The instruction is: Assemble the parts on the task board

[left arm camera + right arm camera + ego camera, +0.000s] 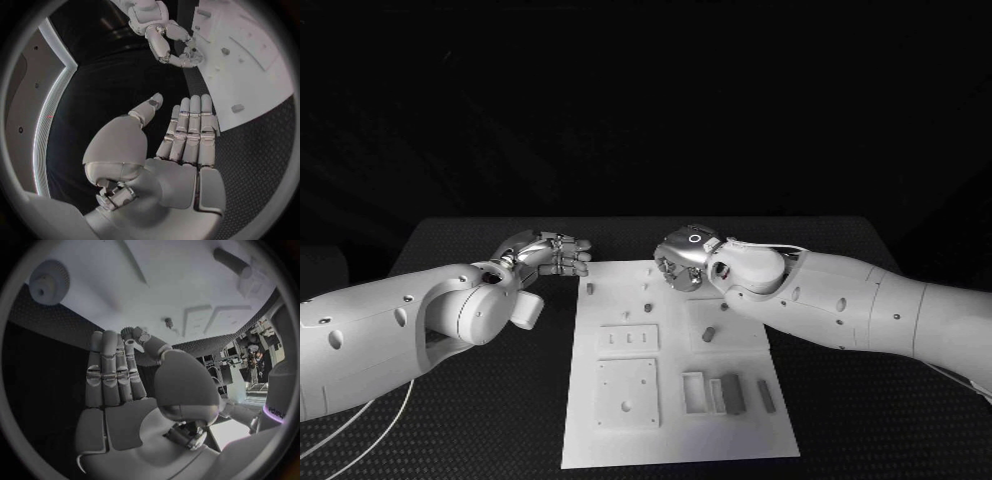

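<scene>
My head camera is looking down on the task board (678, 370); each wrist camera is peering closely past its own palm (fisheye), both also taking in that board (250, 65) (156, 285).

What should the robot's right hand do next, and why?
Probably lower the right hand a little toward the board. It looks like its fingers pinch a small round part above the board's far end, where small pegs stand.
</scene>
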Robot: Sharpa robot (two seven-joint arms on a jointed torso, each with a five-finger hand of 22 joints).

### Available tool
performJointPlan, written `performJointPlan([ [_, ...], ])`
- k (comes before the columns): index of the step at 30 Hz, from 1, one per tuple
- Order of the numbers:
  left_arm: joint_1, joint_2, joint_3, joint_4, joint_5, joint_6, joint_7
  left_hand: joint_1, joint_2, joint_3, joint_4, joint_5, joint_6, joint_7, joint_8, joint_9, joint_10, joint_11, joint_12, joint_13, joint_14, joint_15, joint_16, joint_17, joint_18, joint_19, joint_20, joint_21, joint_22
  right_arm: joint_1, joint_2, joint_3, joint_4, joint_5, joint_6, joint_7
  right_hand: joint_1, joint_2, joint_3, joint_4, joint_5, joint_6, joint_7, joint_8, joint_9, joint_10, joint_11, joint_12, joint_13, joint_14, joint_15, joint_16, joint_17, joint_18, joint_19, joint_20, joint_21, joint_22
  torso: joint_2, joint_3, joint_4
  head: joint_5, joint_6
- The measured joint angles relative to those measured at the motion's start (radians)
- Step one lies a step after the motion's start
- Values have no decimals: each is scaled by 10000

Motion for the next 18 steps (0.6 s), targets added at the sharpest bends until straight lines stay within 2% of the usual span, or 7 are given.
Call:
performJointPlan([
  [14,20,143,5,-98,-1,6,1,0,0,0,0,0,0,0,0,-8,0,0,-37,-1,0,0,-40,20,-9,0,0,0,-1,2,845,3,-769,-240,-263,-237,0,0,-3,0,4,-1,0,0,9,0,-1,0,0,7,-54,47,32,-7,1,0,96,-1,17,-6,20,57,31],
  [18,86,143,5,-93,-1,6,1,0,0,0,0,0,0,0,0,-9,0,0,-41,-2,0,0,-40,20,-12,0,0,0,-2,2,977,3,-936,-275,-305,-271,0,0,-4,-1,4,-2,0,0,9,0,-2,1,0,8,-55,47,42,-11,1,1,96,-2,27,-6,26,84,50],
])
